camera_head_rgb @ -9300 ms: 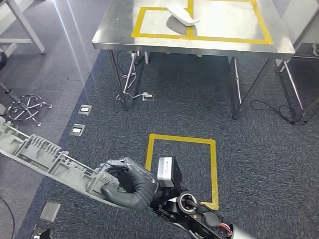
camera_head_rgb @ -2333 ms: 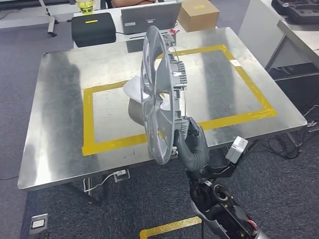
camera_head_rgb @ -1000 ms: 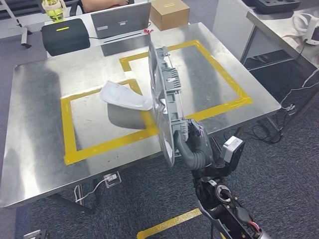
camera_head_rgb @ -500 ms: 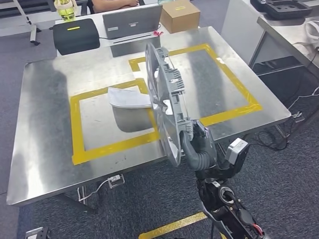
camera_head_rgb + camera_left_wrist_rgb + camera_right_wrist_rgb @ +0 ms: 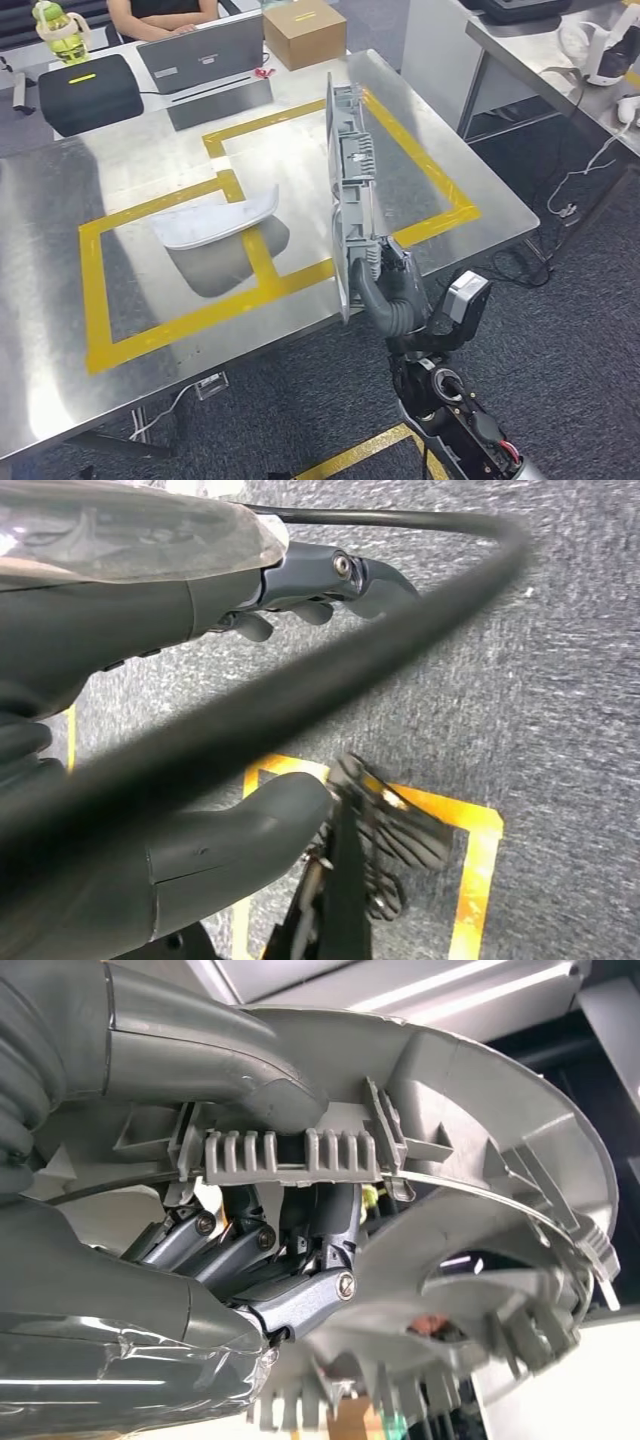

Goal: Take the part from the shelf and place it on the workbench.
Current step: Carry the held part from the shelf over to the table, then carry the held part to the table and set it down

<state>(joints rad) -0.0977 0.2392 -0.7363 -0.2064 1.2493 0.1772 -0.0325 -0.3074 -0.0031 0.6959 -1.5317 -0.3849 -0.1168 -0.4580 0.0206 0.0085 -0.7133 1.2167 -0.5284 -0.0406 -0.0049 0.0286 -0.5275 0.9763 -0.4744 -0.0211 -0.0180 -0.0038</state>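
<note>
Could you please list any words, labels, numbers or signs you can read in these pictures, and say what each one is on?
No text can be read in these pictures.
Black case: a yellow strip, too small to show any wording.
Cardboard box: a yellowish label on top, too blurred to read.
Laptop: lid shows no legible mark.
Grey part in the right hand: only moulded ribs, no lettering visible.

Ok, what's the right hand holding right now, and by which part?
The right hand grips the grey plastic part by its lower rim edge, thumb on one face, fingers behind. The left hand holds nothing.
</note>
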